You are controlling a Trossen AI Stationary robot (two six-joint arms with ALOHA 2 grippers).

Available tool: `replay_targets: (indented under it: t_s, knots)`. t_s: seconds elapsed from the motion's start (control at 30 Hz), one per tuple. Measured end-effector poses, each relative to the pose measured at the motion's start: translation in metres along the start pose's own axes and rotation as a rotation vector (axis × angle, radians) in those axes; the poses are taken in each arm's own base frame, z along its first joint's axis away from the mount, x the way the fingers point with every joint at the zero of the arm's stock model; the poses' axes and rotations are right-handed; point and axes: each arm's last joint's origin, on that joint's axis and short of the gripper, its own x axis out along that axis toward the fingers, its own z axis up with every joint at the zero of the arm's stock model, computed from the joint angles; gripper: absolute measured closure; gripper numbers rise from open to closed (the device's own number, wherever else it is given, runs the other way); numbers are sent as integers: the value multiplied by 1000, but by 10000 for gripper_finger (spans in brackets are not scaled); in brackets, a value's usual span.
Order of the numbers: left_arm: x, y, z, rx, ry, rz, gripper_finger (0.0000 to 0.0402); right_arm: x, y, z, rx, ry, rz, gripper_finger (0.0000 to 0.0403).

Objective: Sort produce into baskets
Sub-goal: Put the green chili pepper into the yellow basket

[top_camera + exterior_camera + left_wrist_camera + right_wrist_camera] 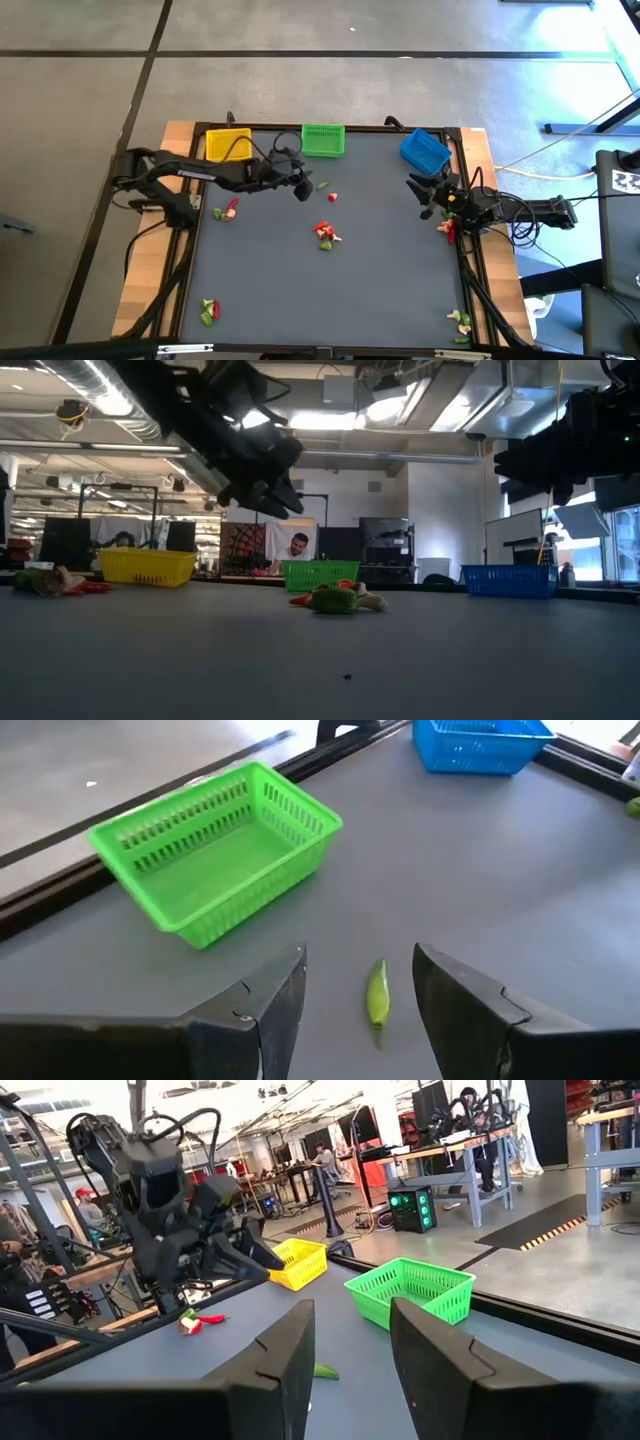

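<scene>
hovering open, left hand point(360, 1020) straddles green pod point(377, 994); green basket point(215, 855) near

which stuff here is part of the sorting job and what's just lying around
Part of the job:
yellow basket
green basket
blue basket
green pod between the open left gripper's fingers
middle pile of toy produce
small red piece

Just lying about:
cable off the table's right edge
</scene>
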Motion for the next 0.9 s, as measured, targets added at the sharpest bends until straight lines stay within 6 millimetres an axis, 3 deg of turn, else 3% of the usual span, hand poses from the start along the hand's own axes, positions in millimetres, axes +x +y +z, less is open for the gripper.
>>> replay_targets:
  t_s: [0.4, 0.9]
  knots:
    - [46, -10, -34, 11, 21, -29, 221, 0, 0, 0, -1, 0, -1, 269]
    - [71, -11, -59, 38, 47, -21, 221, 0, 0, 0, -11, 3, -3, 269]
